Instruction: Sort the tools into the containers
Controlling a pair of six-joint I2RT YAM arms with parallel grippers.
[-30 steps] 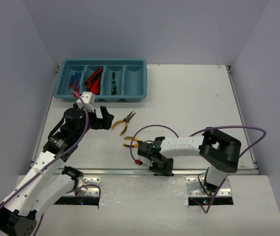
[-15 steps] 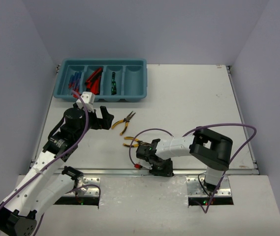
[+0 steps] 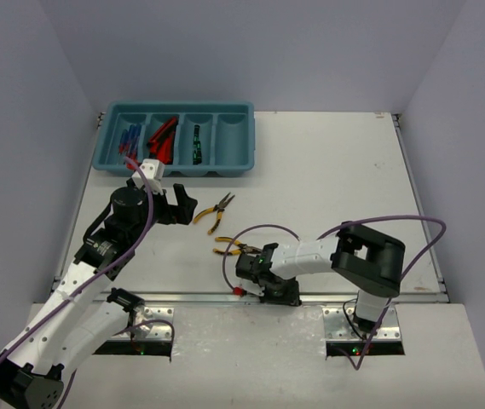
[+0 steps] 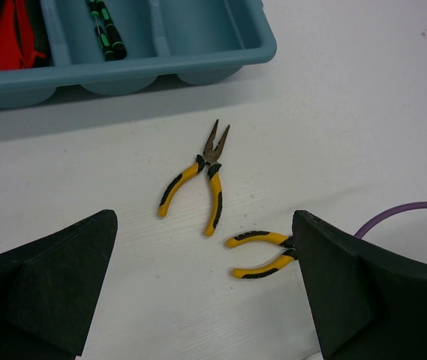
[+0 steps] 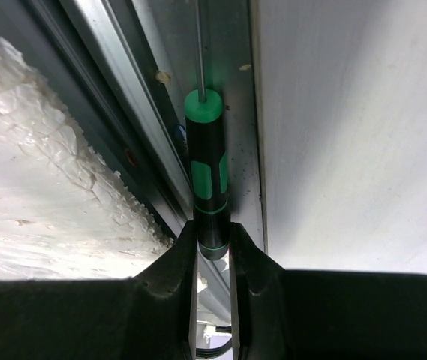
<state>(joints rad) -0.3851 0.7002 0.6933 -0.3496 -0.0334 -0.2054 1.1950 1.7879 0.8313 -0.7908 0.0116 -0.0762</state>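
Observation:
The teal tray stands at the back left. Its compartments hold blue/red screwdrivers, red-and-black pliers and two black-and-green precision screwdrivers; the right one is empty. Two yellow-handled pliers lie on the table, one farther, one nearer. My left gripper is open and empty, just left of the pliers. My right gripper is shut on a black-and-green precision screwdriver at the table's near edge.
A metal rail runs along the table's near edge under the right gripper. A purple cable loops over the table near the nearer pliers. A small red piece sits at the rail.

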